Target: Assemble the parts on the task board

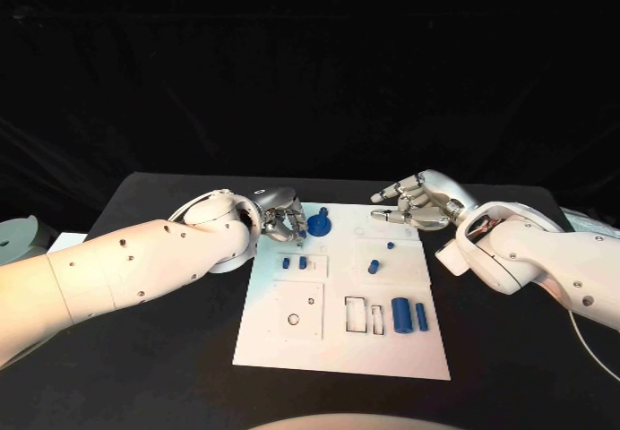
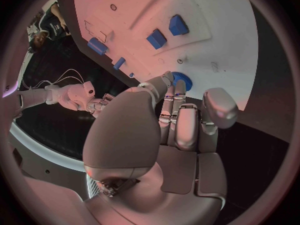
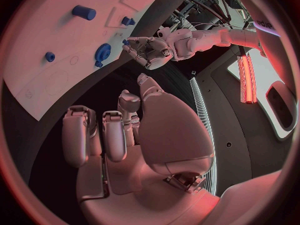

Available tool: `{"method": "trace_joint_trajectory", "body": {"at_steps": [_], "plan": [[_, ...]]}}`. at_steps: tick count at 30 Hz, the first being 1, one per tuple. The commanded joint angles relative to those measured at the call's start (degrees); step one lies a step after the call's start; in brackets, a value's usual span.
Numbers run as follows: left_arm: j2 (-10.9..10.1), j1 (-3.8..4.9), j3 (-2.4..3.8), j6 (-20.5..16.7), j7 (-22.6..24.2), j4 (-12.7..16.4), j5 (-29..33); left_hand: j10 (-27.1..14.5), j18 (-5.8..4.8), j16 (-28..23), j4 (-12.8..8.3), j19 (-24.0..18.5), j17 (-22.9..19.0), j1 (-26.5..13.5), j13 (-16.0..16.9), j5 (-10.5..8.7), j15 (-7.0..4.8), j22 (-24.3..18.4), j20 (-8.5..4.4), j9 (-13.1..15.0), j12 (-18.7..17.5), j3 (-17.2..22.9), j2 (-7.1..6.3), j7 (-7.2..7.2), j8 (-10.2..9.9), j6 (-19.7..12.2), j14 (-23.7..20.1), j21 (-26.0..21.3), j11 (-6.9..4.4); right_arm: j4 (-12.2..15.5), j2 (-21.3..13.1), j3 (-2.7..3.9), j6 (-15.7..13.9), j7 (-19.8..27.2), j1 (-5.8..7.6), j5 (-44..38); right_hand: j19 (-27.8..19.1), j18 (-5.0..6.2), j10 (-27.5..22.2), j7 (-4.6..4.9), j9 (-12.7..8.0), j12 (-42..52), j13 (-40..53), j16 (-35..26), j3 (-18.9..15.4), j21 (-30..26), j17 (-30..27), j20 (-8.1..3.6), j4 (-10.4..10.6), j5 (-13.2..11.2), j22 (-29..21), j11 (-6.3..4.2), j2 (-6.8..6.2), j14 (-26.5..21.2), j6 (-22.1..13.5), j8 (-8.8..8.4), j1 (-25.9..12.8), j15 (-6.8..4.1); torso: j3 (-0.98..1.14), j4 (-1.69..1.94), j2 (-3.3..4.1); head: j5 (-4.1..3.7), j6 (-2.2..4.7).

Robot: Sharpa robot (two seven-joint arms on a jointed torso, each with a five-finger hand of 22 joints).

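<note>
Black table (image 1: 155, 340), dark backdrop (image 1: 310, 81).

Black table (image 1: 155, 340), white task board (image 1: 336, 345) lying at its middle

Right hand (image 3: 119, 135) empty, fingers apart, off board (image 3: 44, 50); left hand (image 3: 150, 50) beside blue gear (image 3: 102, 51).

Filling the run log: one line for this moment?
left hand: holding small blue part, by gear | right hand: open, off board | parts: unassembled
</note>
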Motion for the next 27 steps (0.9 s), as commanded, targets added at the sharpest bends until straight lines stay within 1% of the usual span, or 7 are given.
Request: {"method": "trace_joint_trajectory", "body": {"at_steps": [1,4,7,11,18,22,27], "plan": [[-0.2,0.03,0.02,1.6,-0.8,0.2,1.3,0.3,-0.66,0.2,0.0,0.4,-0.1,-0.5,0.1,0.20,-0.52,0.1,-0.29,0.0,-0.2,0.4,0.05,0.03,-0.3,0.5,1.7,0.3,-0.07,0.0,0.1,0.00,0.8,0.4,-0.09,-0.1,-0.5,1.02,-0.4,-0.11,0.0,-0.1,0.0,-0.2,-0.3,-0.2,7.7,-0.04,0.2,0.2,0.0,0.11,0.23,4.3,0.1,0.03,-0.4,0.21,-0.06,-0.12,0.08,0.13,-0.06],[-0.4,0.02,-0.03,2.5,-1.1,0.1,1.3,0.4,-0.68,0.2,-0.1,0.4,-0.2,-0.8,0.1,0.19,-0.52,0.2,-0.28,-0.1,-0.4,0.5,-0.04,-0.01,-0.3,0.6,1.7,0.4,-0.08,0.0,0.1,0.00,0.8,0.4,-0.12,-0.1,-0.5,1.02,-0.4,-0.11,0.0,-0.1,0.0,-0.2,-0.3,-0.2,7.7,-0.04,0.2,0.2,0.0,0.11,0.23,4.3,0.1,0.03,-0.4,0.21,-0.02,-0.17,0.12,0.21,-0.14],[-0.6,0.00,-0.09,3.1,-1.3,0.0,1.3,0.4,-0.68,0.2,0.0,0.4,-0.3,-1.2,0.1,0.16,-0.51,0.2,-0.28,-0.1,-0.6,0.5,-0.18,-0.05,-0.4,0.7,1.7,0.4,-0.08,0.0,0.0,0.00,0.8,0.4,-0.14,-0.1,-0.5,1.02,-0.4,-0.11,0.0,-0.1,0.0,-0.2,-0.3,-0.2,7.7,-0.04,0.2,0.2,0.0,0.11,0.23,4.3,0.1,0.03,-0.4,0.21,0.01,-0.11,0.10,0.18,-0.17],[-0.5,-0.04,-0.20,3.6,-1.5,-0.4,1.3,0.4,-0.68,0.2,0.0,0.4,-0.3,-1.2,0.1,0.16,-0.51,0.2,-0.28,-0.1,-0.6,0.5,-0.18,-0.05,-0.4,0.7,1.7,0.4,-0.08,0.0,0.1,0.00,0.8,0.4,-0.15,-0.1,-0.5,1.02,-0.4,-0.11,0.0,-0.1,0.0,-0.2,-0.3,-0.2,7.7,-0.04,0.2,0.2,0.0,0.11,0.23,4.3,0.1,0.03,-0.4,0.21,0.00,-0.05,0.10,0.26,-0.29],[0.0,-0.32,-0.51,3.8,-1.5,-1.1,1.0,0.5,-0.68,0.2,0.0,0.4,-0.3,-1.4,0.1,0.15,-0.52,0.2,-0.28,-0.1,-0.6,0.5,-0.23,-0.06,-0.4,0.7,1.6,0.4,-0.09,0.0,0.1,0.00,0.8,0.5,-0.16,-0.1,-0.5,1.02,-0.4,-0.11,0.0,-0.1,0.0,-0.2,-0.3,-0.2,7.7,-0.04,0.2,0.2,0.0,0.11,0.23,4.3,0.1,0.03,-0.4,0.21,-0.01,-0.16,0.10,0.35,-0.41],[0.3,-0.60,-0.58,3.9,-1.5,-1.4,0.9,0.5,-0.68,0.2,0.0,0.4,-0.3,-1.4,0.1,0.15,-0.52,0.2,-0.28,-0.1,-0.6,0.5,-0.23,-0.06,-0.4,0.7,1.6,0.4,-0.09,0.0,0.1,0.00,0.8,0.5,-0.17,-0.1,-0.5,1.02,-0.4,-0.11,0.0,-0.1,0.0,-0.2,-0.3,-0.2,7.7,-0.04,0.2,0.2,0.0,0.11,0.23,4.3,0.1,0.03,-0.4,0.21,0.02,-0.20,0.12,0.28,-0.42],[0.4,-0.72,-0.60,3.8,-1.6,-1.5,0.9,0.5,-0.66,0.2,0.0,0.3,-0.4,-1.5,0.1,0.15,-0.52,0.2,-0.28,-0.2,-0.7,0.5,-0.29,-0.07,-0.5,0.7,1.6,0.4,-0.10,0.1,0.1,0.00,0.8,0.5,-0.17,-0.1,-0.5,1.02,-0.4,-0.11,0.0,-0.1,0.0,-0.2,-0.3,-0.2,7.7,-0.04,0.2,0.2,0.0,0.11,0.23,4.3,0.1,0.03,-0.4,0.21,0.04,-0.19,0.12,0.35,-0.43]]}}
